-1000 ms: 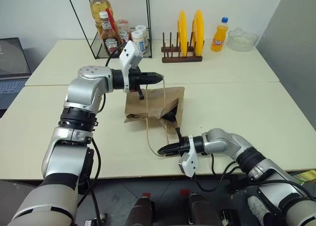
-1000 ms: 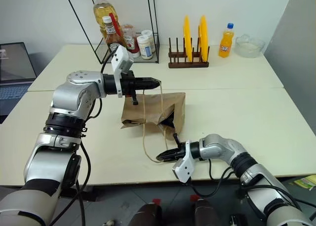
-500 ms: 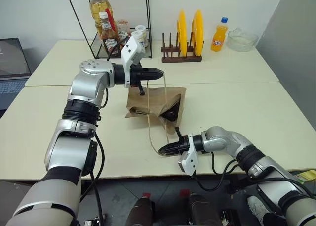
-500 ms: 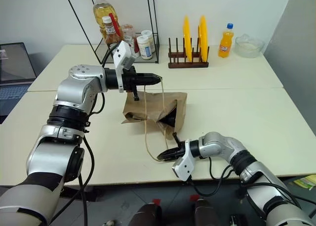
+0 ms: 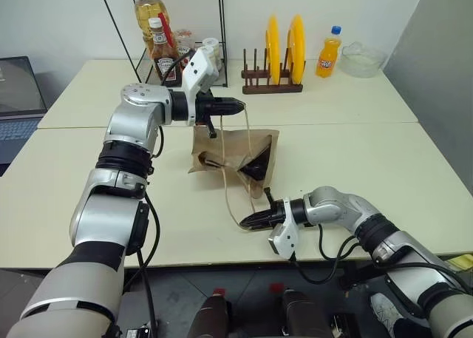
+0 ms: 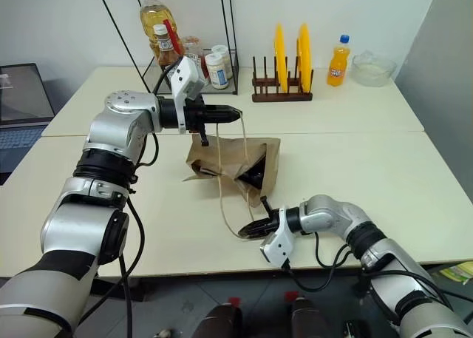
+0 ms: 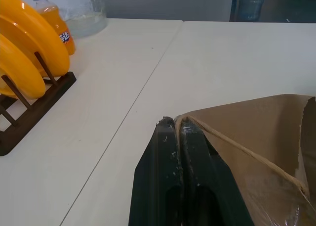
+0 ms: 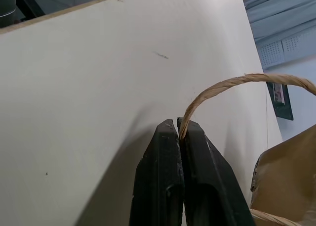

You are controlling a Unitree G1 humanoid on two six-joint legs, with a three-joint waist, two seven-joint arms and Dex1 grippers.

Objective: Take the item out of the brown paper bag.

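The brown paper bag (image 5: 233,146) lies on its side mid-table, its dark mouth (image 5: 256,168) facing the near edge. The item is hidden inside; only a dark shape shows in the mouth. My left gripper (image 5: 241,107) hangs above the bag's far edge, shut on one tan loop handle (image 5: 248,134) that rises taut from the bag. My right gripper (image 5: 247,222) rests low near the table's front edge, shut on the other long handle loop (image 5: 230,205). The left wrist view shows the handle (image 7: 237,146) running from the closed fingertips to the bag (image 7: 261,186). The right wrist view shows the handle (image 8: 232,82) pinched.
A wire rack (image 5: 219,27) with sauce and oil bottles stands at the back left. A wooden rack with yellow plates (image 5: 284,49), an orange soda bottle (image 5: 329,51) and a glass bowl (image 5: 362,57) line the back. A laptop (image 5: 15,94) sits far left.
My left arm has swung its elbow forward while its gripper kept the handle at nearly the same spot. The bag has shifted slightly and its mouth gapes a little wider. The right gripper has stayed put.
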